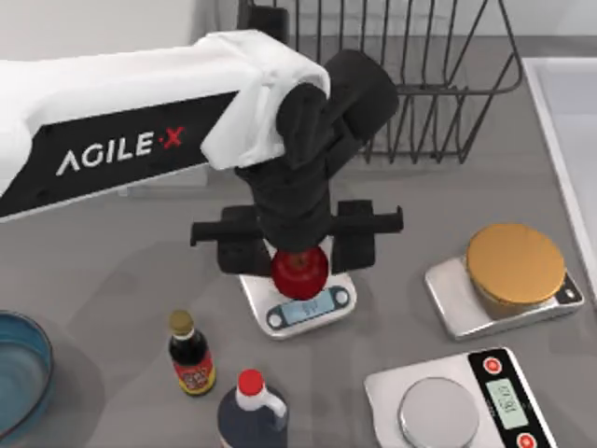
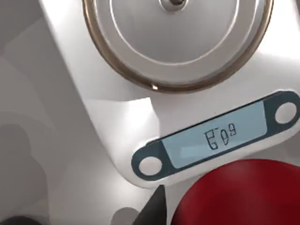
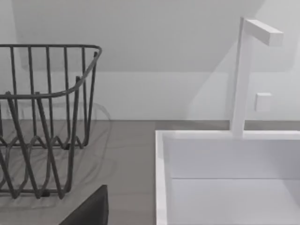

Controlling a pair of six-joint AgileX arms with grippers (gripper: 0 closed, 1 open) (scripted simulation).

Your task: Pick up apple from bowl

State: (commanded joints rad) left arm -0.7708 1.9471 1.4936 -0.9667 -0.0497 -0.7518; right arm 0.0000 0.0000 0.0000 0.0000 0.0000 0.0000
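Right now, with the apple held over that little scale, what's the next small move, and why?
Probably lower the left gripper slowly, jaws kept closed: the apple is already out of the bowl at the table's left edge and hangs over the middle scale, near its plate. The right arm looks parked, facing the sink.

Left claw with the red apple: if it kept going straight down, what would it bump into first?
Probably the small white scale. The left claw points down with the apple in it, above the scale's front edge, by the display. How high it hangs is hard to tell.
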